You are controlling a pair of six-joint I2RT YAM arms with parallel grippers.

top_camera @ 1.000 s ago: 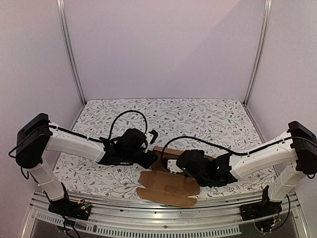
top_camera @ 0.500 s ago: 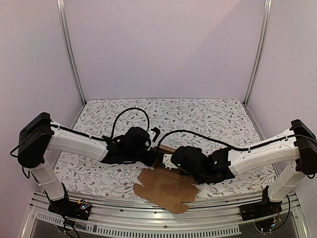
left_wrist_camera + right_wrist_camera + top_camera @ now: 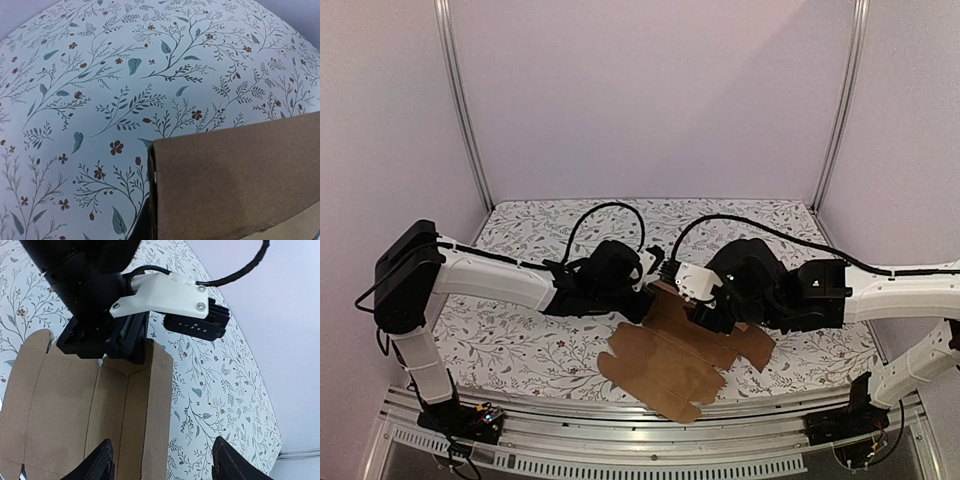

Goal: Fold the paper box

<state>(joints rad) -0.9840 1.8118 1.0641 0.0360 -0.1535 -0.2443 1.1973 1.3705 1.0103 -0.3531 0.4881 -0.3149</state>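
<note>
The paper box is a flat brown cardboard sheet with flaps, lying near the table's front edge. Its far side is lifted off the cloth. My left gripper is shut on that raised far flap. In the right wrist view the left gripper clamps the flap's top edge above the creased paper box. In the left wrist view the paper box fills the lower right and hides the jaws. My right gripper hovers over the sheet's right part. The right gripper is open with nothing held.
A floral tablecloth covers the table. Metal frame posts and plain walls enclose the back and sides. An aluminium rail runs along the front edge. Black cables arch over both wrists.
My right gripper has opened and moved up and to the right. The left gripper has closed on the far flap and shifted right. The sheet has turned and its far side has risen.
</note>
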